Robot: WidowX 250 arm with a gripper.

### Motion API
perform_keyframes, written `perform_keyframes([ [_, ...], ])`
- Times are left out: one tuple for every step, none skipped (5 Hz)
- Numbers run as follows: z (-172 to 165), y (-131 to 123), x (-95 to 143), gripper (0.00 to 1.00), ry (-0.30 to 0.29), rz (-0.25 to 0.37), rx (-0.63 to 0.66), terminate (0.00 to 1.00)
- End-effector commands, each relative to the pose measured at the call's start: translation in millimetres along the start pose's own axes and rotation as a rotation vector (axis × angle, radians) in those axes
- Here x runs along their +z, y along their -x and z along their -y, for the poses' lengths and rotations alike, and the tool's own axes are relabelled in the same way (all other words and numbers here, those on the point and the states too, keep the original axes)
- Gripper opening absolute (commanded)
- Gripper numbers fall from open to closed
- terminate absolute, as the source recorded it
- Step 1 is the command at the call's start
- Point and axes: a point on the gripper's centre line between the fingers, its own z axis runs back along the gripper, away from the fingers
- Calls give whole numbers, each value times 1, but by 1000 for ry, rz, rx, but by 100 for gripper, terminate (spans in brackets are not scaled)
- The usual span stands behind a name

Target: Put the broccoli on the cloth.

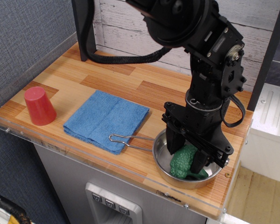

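Observation:
The dark green broccoli lies in the steel pan at the front right of the counter. My black gripper reaches down into the pan. Its two fingers stand on either side of the broccoli and touch it, closed in on it. The broccoli is still low in the pan's bowl. The blue cloth lies flat to the left of the pan, with nothing on it. The pan's wire handle reaches over the cloth's near right corner.
A red cup stands upside down at the left front of the wooden counter. A dark post stands at the back left. A clear plastic lip runs along the front edge. A black cable hangs across the back.

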Motion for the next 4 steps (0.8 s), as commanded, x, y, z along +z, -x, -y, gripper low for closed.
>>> perform_keyframes([
  [-6, 2, 6, 0, 5, 5, 6, 0],
  [-7, 2, 17, 0, 28, 4, 19, 0],
  [-8, 2, 34, 0, 74, 29, 6, 0],
  [-12, 0, 51, 0, 68, 79, 12, 0],
])
